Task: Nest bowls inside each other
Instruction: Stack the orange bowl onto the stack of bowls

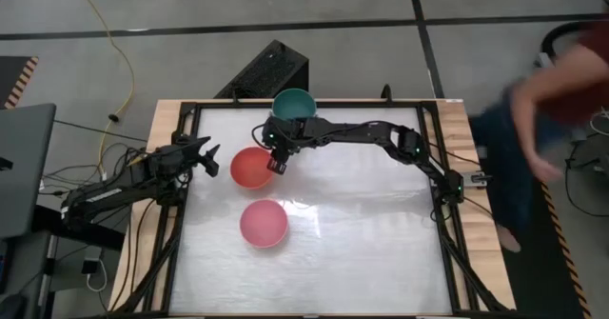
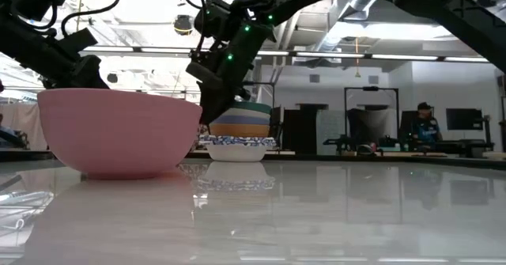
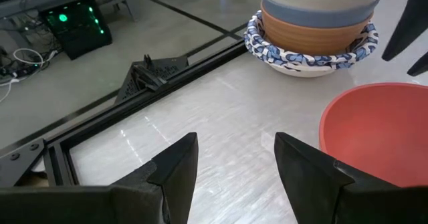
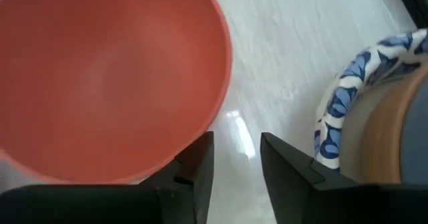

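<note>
A stack of nested bowls (image 1: pixel 293 103) stands at the table's far middle: a white bowl with a blue-patterned rim (image 3: pixel 301 53) at the bottom, orange and blue ones above it, a dark green one on top. A red bowl (image 1: pixel 251 168) rests upright on its base near the stack. A pink bowl (image 1: pixel 263 223) sits nearer the front. My right gripper (image 4: pixel 237 157) is open at the red bowl's right rim and slants down. My left gripper (image 3: pixel 234 157) waits open left of the red bowl (image 3: pixel 381 130). In the low view the pink bowl (image 2: pixel 118 130) hides the red one. My right gripper has one finger (image 4: pixel 194 167) right at the red bowl's rim (image 4: pixel 212 127), on the side toward the stack. The other finger is over bare table. That finger covers the spot, so I cannot tell whether it touches the rim. The bowl sits flat on the table.
A black frame rail (image 3: pixel 154 77) runs around the white tabletop. A person (image 1: pixel 557 90) leans in at the table's right side. Bare tabletop lies toward the front and right (image 1: pixel 371 243). The stack (image 4: pixel 374 110) is close beside my right gripper.
</note>
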Available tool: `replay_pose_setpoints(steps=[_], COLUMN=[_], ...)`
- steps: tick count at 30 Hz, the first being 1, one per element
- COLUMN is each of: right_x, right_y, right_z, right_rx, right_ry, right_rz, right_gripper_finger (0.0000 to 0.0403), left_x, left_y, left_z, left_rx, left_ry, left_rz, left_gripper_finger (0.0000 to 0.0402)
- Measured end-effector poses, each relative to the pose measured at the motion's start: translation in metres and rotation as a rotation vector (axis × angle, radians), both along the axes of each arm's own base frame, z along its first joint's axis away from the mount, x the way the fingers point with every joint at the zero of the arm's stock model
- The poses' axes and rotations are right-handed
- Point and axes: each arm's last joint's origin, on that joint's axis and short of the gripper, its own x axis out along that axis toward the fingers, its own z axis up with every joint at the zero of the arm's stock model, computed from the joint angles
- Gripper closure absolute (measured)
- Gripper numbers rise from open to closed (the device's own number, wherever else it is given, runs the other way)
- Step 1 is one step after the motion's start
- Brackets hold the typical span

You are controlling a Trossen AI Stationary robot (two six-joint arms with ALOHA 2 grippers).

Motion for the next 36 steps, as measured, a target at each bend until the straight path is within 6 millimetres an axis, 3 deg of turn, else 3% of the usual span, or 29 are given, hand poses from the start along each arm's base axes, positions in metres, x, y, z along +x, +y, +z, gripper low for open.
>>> replay_pose_setpoints(steps=[13, 36], right_x=[0.000, 0.008], right_y=[-0.005, 0.012], right_z=[0.001, 0.004], right_rx=[0.074, 0.033], right_ry=[-0.034, -0.083], right_rz=[-0.048, -0.046], right_gripper_finger=[0.0221, 0.0217], left_x=[0.000, 0.000], left_y=[0.000, 0.000], left_z=[0.000, 0.000], left_rx=[0.000, 0.000], left_ry=[0.000, 0.000], left_rz=[0.000, 0.000], left_gripper_finger=[0.0212, 0.0212])
